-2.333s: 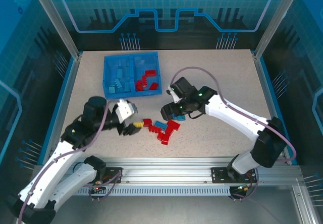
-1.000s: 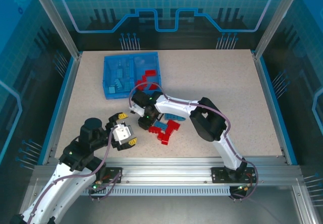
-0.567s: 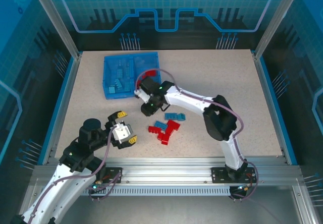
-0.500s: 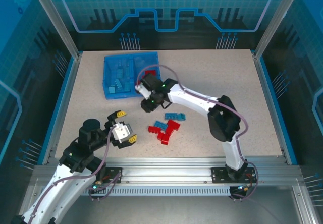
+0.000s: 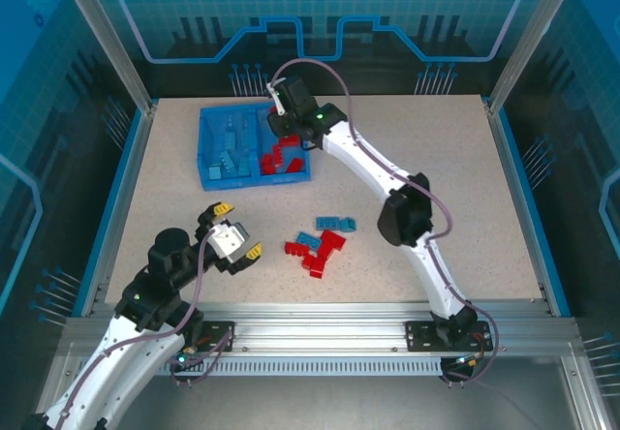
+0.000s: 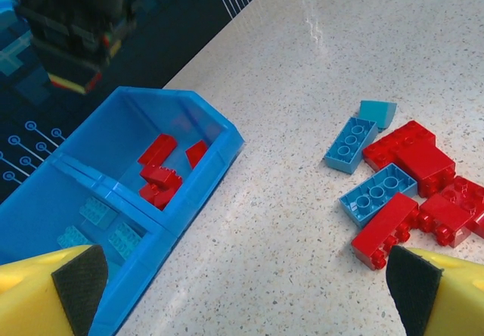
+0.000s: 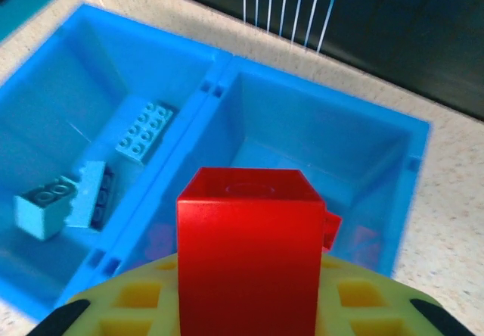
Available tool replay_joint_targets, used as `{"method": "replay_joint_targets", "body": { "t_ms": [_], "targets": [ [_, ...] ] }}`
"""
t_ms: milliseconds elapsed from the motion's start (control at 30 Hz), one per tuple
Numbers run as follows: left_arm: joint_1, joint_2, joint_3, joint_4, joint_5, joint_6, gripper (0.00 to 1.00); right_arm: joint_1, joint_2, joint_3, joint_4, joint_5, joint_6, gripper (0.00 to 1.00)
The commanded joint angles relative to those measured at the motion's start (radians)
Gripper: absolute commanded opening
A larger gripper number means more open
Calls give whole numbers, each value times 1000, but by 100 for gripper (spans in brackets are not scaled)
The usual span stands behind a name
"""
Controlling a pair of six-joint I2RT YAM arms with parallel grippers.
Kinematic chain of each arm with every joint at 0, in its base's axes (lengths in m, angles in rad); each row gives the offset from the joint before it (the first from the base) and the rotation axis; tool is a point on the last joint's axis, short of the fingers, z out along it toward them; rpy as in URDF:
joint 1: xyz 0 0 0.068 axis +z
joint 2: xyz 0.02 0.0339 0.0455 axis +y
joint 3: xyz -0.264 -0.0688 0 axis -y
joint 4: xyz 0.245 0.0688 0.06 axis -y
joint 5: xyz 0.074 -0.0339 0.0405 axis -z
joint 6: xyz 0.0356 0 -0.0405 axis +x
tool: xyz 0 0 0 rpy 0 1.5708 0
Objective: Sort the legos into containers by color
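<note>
Right gripper (image 7: 246,317) pinches red studded plastic brick (image 7: 246,238); drop into compartment beneath (reds (image 6: 161,174) there) of blue plastic tray (image 7: 325,88), clear of divider (image 7: 198,120).

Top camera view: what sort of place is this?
Probably a robotics lab cell: a speckled table enclosed by aluminium posts and blue printed panels, with a left arm and right arm bolted to a rail.

Bright, even overhead light in top view; soft faint shadows on table (image 5: 436,178). My left wrist view: white glare streak on tabletop, upper middle; my left pads (image 6: 79,283) blurry at bottom corners; dark shape (image 6: 76,18) top-left smeared. My right wrist view: red brick (image 7: 246,253) close, slightly soft; tray (image 7: 325,124) blurred by motion.
</note>
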Motion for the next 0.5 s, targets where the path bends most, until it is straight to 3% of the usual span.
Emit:
{"method": "replay_joint_targets", "body": {
  "t_ms": [0,167,300,467],
  "targets": [
    [10,6,-10,36,-5,-20,99,6,148,175,-120,-10,-8,26],
    [13,7,-11,42,-4,-30,99,6,212,219,-99,-68,26,31],
    [19,17,-13,53,-5,-49,99,13,194,216,-98,-79,44,49],
    [40,50,5,59,-5,-105,99,12,126,193,-98,-100,55,49]
  ]
}}
